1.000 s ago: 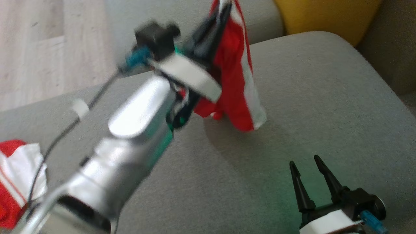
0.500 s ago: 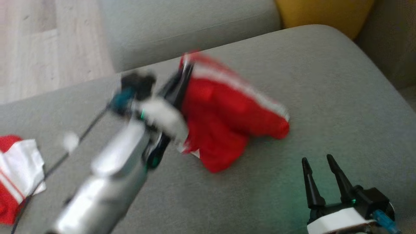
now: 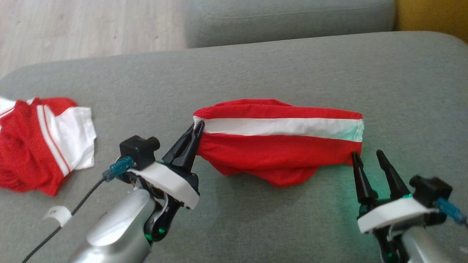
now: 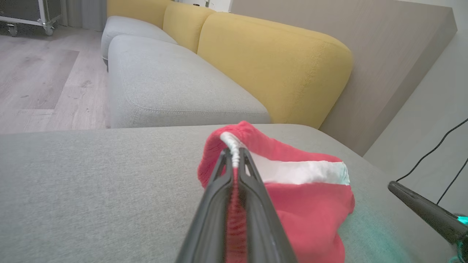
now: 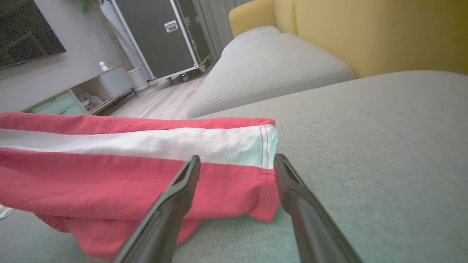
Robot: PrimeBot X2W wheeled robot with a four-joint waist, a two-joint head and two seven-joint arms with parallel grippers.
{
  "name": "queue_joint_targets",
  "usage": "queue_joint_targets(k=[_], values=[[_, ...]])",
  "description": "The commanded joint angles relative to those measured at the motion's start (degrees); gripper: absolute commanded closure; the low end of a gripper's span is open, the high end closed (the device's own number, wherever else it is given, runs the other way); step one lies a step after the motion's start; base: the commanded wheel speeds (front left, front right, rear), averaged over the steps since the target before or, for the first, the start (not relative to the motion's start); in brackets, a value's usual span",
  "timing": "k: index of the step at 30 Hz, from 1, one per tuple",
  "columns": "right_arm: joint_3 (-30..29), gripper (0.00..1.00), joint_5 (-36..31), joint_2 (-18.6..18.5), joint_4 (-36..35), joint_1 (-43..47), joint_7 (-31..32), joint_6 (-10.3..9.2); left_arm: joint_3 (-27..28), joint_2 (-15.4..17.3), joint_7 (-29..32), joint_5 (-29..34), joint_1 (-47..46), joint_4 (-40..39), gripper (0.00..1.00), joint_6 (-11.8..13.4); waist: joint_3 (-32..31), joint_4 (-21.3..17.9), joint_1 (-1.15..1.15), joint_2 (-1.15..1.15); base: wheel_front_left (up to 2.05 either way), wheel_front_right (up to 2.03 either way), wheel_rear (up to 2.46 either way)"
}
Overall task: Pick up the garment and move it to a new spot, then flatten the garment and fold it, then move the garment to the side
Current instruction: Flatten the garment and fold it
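Observation:
The garment is red with a white stripe and lies stretched across the grey sofa cushion. My left gripper is shut on its left end, pinching the white-edged hem, as the left wrist view shows the garment clamped at my left gripper. My right gripper stands open at the garment's lower right corner. In the right wrist view the garment fills the left, and my right gripper has that corner between its spread fingers, not closed on it.
A second red and white garment lies crumpled at the cushion's left end. Another grey cushion sits behind, with wooden floor to the far left. Yellow backrests line the sofa.
My left gripper has swung the hanging garment down and laid it out flat across the cushion. The head camera has shifted. My right gripper now sits at the garment's right corner.

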Motion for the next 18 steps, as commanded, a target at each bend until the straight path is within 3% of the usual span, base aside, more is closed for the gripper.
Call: queue_joint_targets(k=[1,2,7,11,18], values=[[4.11,0.0,4.07,-3.27,0.64,-3.97,-0.62,-0.04,1.77,1.86,-0.02,0.99,-2.26,-2.3,1.0,0.45,1.34,1.89,-0.01,0.0,0.0,0.0,0.0],[4.11,0.0,4.07,-3.27,0.64,-3.97,-0.62,-0.04,1.77,1.86,-0.02,0.99,-2.26,-2.3,1.0,0.45,1.34,1.89,-0.01,0.0,0.0,0.0,0.0],[13.46,0.0,16.07,-10.85,4.7,-10.37,-0.62,-0.04,2.07,2.71,-0.28,1.59,-2.84,-2.72,1.0,1.19,2.24,3.28,-0.01,0.0,0.0,0.0,0.0],[19.4,0.0,21.93,-15.17,6.73,-14.23,-0.62,-0.04,2.15,2.74,-0.58,1.7,-3.2,-2.59,1.0,1.39,2.91,3.96,-0.01,0.0,0.0,0.0,0.0],[26.72,0.0,28.07,-17.68,10.7,-19.11,-0.62,-0.04,2.08,2.44,-1.17,2.11,-4.0,-2.19,1.0,1.68,4.1,4.94,-0.01,0.0,0.0,0.0,0.0]])
